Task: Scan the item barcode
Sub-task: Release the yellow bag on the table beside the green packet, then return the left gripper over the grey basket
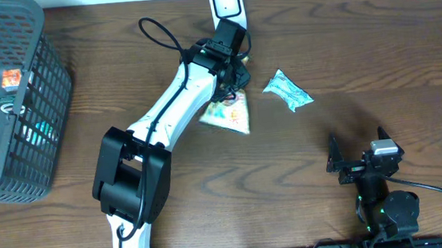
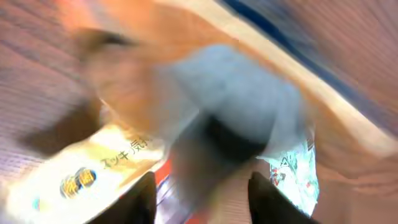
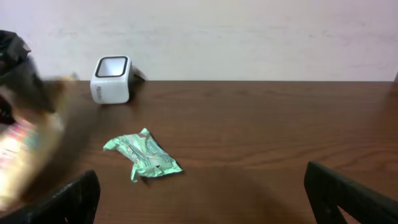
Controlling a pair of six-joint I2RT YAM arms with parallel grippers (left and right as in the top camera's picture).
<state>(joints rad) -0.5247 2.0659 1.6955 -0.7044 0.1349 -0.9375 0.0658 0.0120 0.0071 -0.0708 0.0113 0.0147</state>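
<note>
Closest up, the left gripper (image 2: 202, 186) shows its two dark fingers (image 2: 146, 200) standing apart, with a plain gap between them and their hold just opening, though that wrist picture is badly smeared. Just beyond them hangs the snack packet (image 2: 93, 171), pale yellow with printed characters.

From above I count two arms, two packets, one scanner and one basket. The left arm (image 1: 164, 113) reaches across the wooden table (image 1: 390, 37). Its gripper hangs over the upper edge of the snack packet, which hangs beneath it, a little in front of the white scanner (image 1: 226, 1). The fingers are just letting the packet go. A green packet (image 1: 288, 90) lies to the right, apart from the first. A black cable (image 1: 158, 31) loops beside the scanner. The grey basket (image 1: 24, 169) sits at the far left with a few items inside. The right gripper (image 1: 337, 162) rests near the arms' own edge of the table, jaws wide and empty, well apart from both packets.
</note>
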